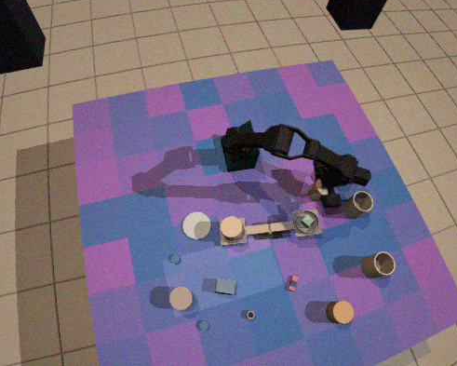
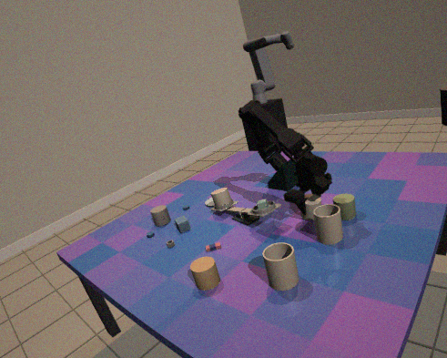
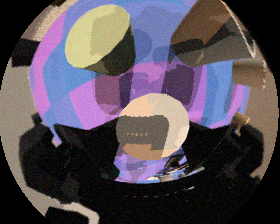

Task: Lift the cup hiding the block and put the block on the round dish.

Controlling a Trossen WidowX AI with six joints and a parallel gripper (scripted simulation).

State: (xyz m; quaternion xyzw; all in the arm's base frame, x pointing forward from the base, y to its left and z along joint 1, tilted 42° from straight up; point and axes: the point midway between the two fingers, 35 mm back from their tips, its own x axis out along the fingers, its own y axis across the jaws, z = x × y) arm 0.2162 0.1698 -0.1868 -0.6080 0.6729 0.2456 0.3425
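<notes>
My gripper [image 1: 321, 192] [image 2: 309, 203] [image 3: 149, 117] is shut on a beige cup [image 1: 314, 191] [image 2: 316, 209] [image 3: 172, 120], upright at or just above the table, behind and right of the balance; any gap below is too small to tell. A small pale green block [image 1: 307, 220] [image 2: 262, 204] lies uncovered on the right pan of the balance [image 1: 258, 229] [image 2: 236, 210]. The other beige cup [image 1: 232, 227] [image 2: 221, 199] stands on the left pan. The round white dish [image 1: 193, 223] [image 2: 208, 202] is beside that pan, with nothing seen on it.
A tall open cup [image 1: 356, 206] [image 2: 329, 226] and a green cylinder [image 2: 344, 208] [image 3: 95, 37] stand close to the held cup. Farther forward are another open cup [image 1: 374, 265] [image 2: 281, 269], an orange cylinder [image 1: 341, 312] [image 2: 205, 274], a beige cylinder [image 1: 181, 298] [image 2: 160, 216] and a blue-grey box [image 1: 225, 286] [image 2: 182, 224].
</notes>
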